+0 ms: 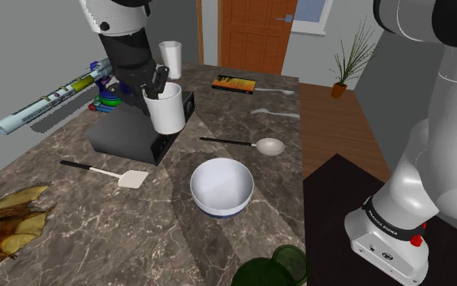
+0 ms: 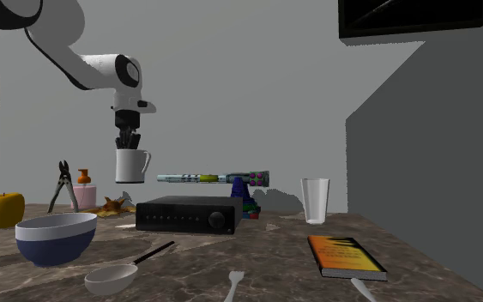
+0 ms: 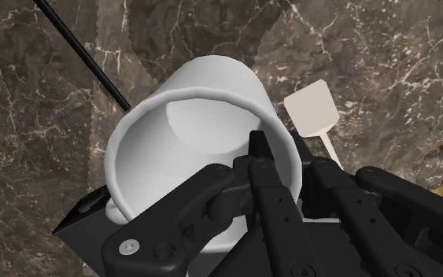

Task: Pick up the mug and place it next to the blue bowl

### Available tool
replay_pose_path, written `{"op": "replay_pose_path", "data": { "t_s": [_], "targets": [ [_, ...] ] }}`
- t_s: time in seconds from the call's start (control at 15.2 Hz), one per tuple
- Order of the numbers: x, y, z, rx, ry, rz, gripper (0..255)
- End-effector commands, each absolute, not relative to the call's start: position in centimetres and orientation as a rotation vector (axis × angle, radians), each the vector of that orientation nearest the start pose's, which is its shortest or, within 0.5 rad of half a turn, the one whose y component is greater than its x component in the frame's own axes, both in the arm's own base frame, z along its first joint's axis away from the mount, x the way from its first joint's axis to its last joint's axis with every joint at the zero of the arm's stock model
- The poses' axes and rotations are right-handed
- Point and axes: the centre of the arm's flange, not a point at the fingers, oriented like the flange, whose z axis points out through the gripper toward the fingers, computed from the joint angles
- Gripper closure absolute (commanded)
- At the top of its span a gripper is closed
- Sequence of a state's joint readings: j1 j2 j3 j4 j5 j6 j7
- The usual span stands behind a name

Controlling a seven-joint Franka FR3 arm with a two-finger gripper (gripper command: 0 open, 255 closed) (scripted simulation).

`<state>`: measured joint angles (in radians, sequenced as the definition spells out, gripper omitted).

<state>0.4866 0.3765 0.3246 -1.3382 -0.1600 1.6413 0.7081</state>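
Note:
My gripper point(image 1: 157, 85) is shut on the rim of a white mug point(image 1: 165, 110), one finger inside the wall and one outside. It holds the mug upright in the air, above the black box point(image 1: 141, 130). In the second exterior view the gripper point(image 2: 128, 139) carries the mug point(image 2: 130, 165) well above the tabletop, handle to that view's right. From the wrist, the gripper point(image 3: 282, 153) clasps the mug point(image 3: 188, 134) over the dark marble. The bowl point(image 1: 222, 187), blue outside and white inside, rests on the marble table towards the stand; it also appears as the bowl point(image 2: 56, 238).
On the table lie a white spatula point(image 1: 109, 172), a spoon point(image 1: 255, 145), a book point(image 1: 233, 83), a glass point(image 1: 170, 58), a rolled tube point(image 1: 52, 97) and potato peels point(image 1: 7, 223). Green round things point(image 1: 271, 268) sit at the near edge. An apple point(image 2: 3, 208) and pliers point(image 2: 63, 184) stand beyond.

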Motion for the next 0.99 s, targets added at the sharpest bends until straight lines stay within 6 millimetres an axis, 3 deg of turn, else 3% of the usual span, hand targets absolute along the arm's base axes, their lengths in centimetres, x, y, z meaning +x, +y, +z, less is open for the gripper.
{"op": "replay_pose_path", "data": {
  "t_s": [0.0,0.92],
  "targets": [
    [48.9,44.8,51.2,-3.205,-0.160,0.017,255],
    [48.9,44.8,43.8,-3.205,-0.160,0.017,255]
  ]
}}
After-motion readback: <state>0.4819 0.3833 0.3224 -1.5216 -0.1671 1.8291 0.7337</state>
